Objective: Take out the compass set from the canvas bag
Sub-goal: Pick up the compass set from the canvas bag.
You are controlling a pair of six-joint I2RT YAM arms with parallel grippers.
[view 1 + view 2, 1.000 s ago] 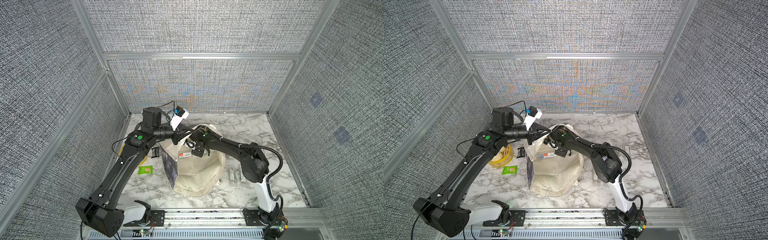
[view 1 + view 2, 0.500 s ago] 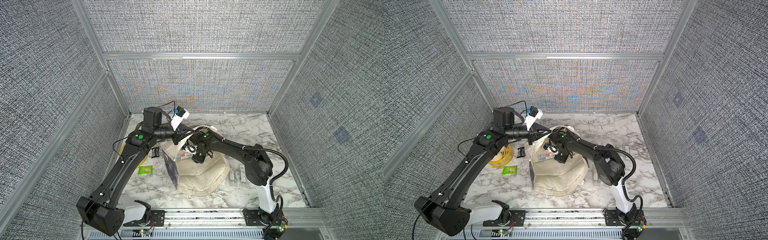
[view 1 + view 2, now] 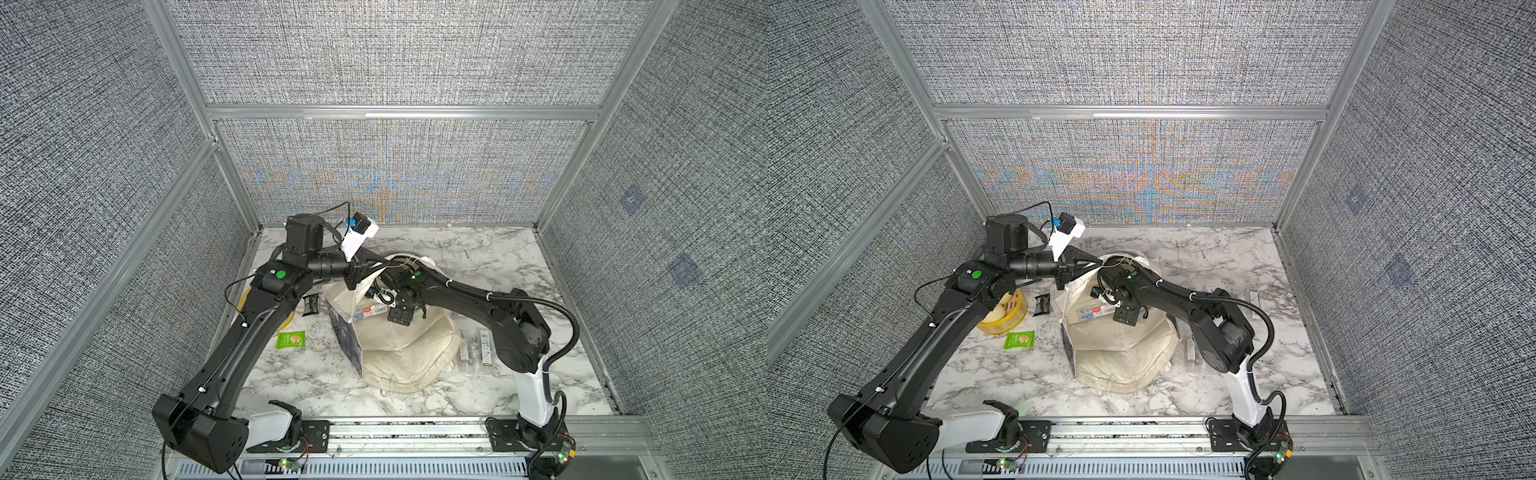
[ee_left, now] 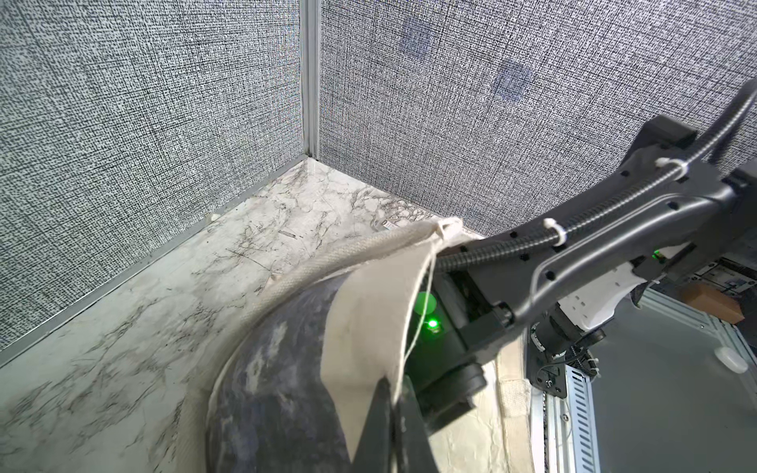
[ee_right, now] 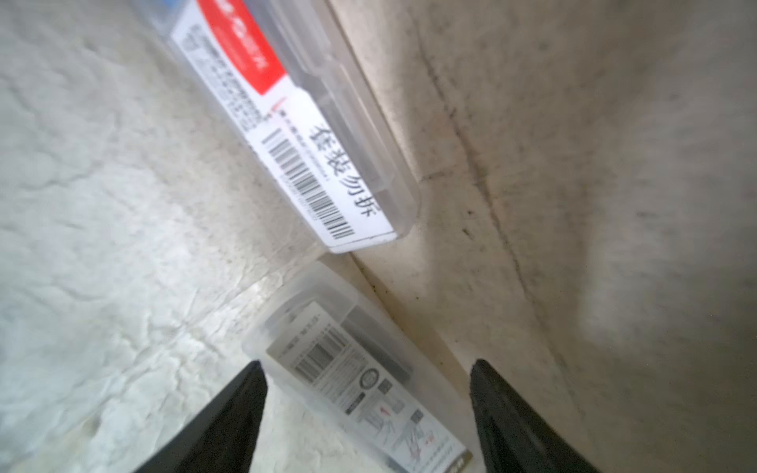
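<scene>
- Green packet (image 3: 291, 340): flat on the marble tabletop (image 3: 478, 257), lower left of centre, apart from the bag.
- Canvas bag (image 3: 399, 349): centre of both top views, slumped on the tabletop, mouth gaping.
- Two slim cases (image 3: 484, 347): side by side just right of the bag, beside the right arm's elbow.
- Right gripper (image 5: 366, 368): inside the bag, jaws spread wide astride a frosted case (image 5: 348, 368), nothing gripped.
- Clear case (image 5: 327, 135), red-and-white barcode label: just beyond the frosted one, along the bag's inner fold. Which case is the compass set cannot be told.
- Obstruction: the right forearm crosses the mouth and hides much of the interior from above.
- Black packet (image 3: 311, 304), yellow round object (image 3: 1003, 316): left of the bag, the latter partly under the left arm.
- Left gripper (image 4: 389, 393): clamped on the bag's cream rim, holding it raised.
</scene>
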